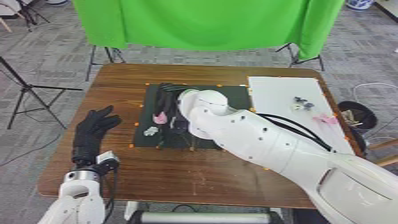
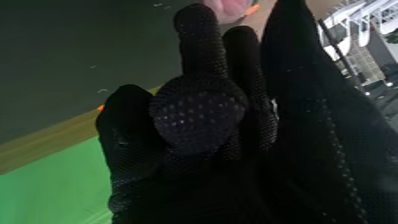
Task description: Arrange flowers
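Right hand [image 1: 166, 98] over dark mat [image 1: 206, 144], can't tell if it's gripping anything; pink flower [image 1: 160, 118] right near it, contact unclear. White flower [image 1: 151, 131] on mat by the pink one. More pink petals [image 1: 327, 119] on white board [image 1: 282, 90]. Left hand [image 1: 92, 129] spread, over tabletop [image 1: 115, 95], apart from flowers.

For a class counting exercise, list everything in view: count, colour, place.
Table: 1, brown, centre
Mat: 1, dark, on table
Board: 1, white, table's right
Pink flowers: 2, pink, mat and board
White flower: 1, white, on mat
Small flowers: several, grey-white, on board
Cloth: 1, green, behind table
Bin: 1, black, beside table
Tripod: 1, black, left
Arms: 2, white, bottom edge
Left robot hand: 1, black, table's left
Right robot hand: 1, black, over mat
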You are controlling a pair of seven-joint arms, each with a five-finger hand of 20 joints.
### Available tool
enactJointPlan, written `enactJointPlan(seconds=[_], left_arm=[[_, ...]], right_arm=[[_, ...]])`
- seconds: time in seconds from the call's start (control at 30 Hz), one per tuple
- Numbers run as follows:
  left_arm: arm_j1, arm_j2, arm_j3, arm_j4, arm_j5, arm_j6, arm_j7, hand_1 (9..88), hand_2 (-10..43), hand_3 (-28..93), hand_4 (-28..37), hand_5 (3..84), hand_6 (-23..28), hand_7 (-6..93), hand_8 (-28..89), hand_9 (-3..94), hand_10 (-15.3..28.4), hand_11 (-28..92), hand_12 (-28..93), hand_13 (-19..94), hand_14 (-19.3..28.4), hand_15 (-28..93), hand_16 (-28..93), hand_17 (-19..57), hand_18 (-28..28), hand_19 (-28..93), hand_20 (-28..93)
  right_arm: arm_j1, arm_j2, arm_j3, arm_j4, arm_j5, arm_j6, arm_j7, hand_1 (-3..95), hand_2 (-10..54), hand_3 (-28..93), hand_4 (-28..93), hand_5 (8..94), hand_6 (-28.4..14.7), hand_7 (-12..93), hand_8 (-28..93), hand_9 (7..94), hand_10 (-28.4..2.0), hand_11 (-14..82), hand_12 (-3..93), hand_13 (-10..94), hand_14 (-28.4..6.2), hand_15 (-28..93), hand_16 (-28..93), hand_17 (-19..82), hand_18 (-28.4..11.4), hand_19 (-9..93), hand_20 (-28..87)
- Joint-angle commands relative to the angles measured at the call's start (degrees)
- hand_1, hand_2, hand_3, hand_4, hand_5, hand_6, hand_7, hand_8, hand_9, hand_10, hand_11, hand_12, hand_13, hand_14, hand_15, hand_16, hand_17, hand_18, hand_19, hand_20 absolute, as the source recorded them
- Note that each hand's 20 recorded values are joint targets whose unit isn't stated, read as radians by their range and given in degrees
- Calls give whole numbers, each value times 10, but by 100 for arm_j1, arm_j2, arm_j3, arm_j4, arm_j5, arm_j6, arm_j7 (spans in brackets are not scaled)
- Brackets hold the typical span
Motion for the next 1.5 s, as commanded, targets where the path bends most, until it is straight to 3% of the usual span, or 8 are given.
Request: enactJointPlan(seconds=[0.03, 0.23, 0.37, 0.5, 0.67, 0.83, 1.23, 1.5], left_arm=[[166, -38, -81, -64, 12, -16, -50, 171, 102, 672, -283, 532, 37, 129, -82, 559, 152, 208, 86, 459, 175, 253, -60, 107, 101, 83, 157], [281, -78, -148, -122, 38, 8, -49, 171, 101, 674, -283, 531, 37, 129, -82, 559, 152, 208, 86, 460, 175, 253, -60, 107, 101, 83, 157], [385, -98, -219, -161, 35, 48, -29, 170, 100, 674, -283, 533, 36, 130, -82, 560, 152, 208, 86, 461, 175, 253, -61, 107, 101, 83, 156], [459, -130, -243, -200, 42, 57, -37, 173, 101, 671, -283, 533, 37, 130, -82, 559, 153, 207, 86, 461, 175, 254, -61, 107, 101, 83, 157], [410, -129, -214, -175, 39, 40, -22, 172, 102, 671, -283, 533, 37, 130, -82, 560, 153, 207, 86, 460, 176, 254, -61, 107, 101, 83, 157], [461, -153, -232, -216, 25, 124, -73, 177, 104, 667, -283, 531, 37, 128, -82, 559, 153, 207, 86, 461, 175, 254, -61, 107, 101, 83, 157], [477, -214, -168, -204, 67, 39, -132, 177, 106, 667, -283, 529, 36, 131, -83, 558, 154, 209, 86, 460, 175, 254, -62, 106, 101, 85, 157], [538, -219, -205, -224, 71, 23, -192, 180, 107, 664, -283, 530, 36, 133, -83, 558, 154, 208, 86, 460, 174, 255, -61, 106, 101, 86, 157]], right_arm=[[318, 945, 348, -1226, -438, -180, -84, 436, -79, 694, -152, 583, 34, 179, -126, 778, -143, 141, 152, 934, -20, 582, 287, 680, -119, 932, 508], [-84, 2645, 1400, -2878, -904, -7, -103, 393, -94, 694, -147, 587, 20, 175, -111, 737, -147, 125, 148, 927, -21, 561, 289, 667, -112, 932, 461], [-1014, 3733, 2554, -3499, -1270, 14, 85, 378, -95, 690, -146, 601, 16, 165, -104, 730, -149, 120, 148, 922, -23, 563, 290, 663, -113, 932, 461], [-2121, 4444, 3851, -3532, -993, -245, 383, 356, -95, 677, -148, 594, 12, 152, -98, 703, -154, 110, 149, 906, -28, 570, 293, 647, -120, 932, 473], [-3373, 5010, 5062, -3264, -1238, -246, 628, 333, -95, 669, -153, 568, 6, 141, -89, 667, -160, 101, 154, 888, -37, 582, 290, 626, -131, 932, 486], [-4157, 5182, 5524, -3070, -1524, -277, 722, 322, -95, 667, -159, 598, 19, 150, -92, 654, -153, 103, 161, 876, -44, 594, 285, 612, -142, 932, 499], [-4727, 4924, 5492, -2704, -1311, -380, 867, 307, -95, 678, -169, 590, 22, 156, -95, 656, -152, 111, 168, 870, -47, 611, 270, 607, -149, 932, 513], [-5039, 4801, 5418, -2601, -1249, -546, 970, 298, -95, 673, -171, 588, 21, 159, -95, 670, -151, 122, 172, 871, -48, 624, 269, 609, -152, 932, 529]])
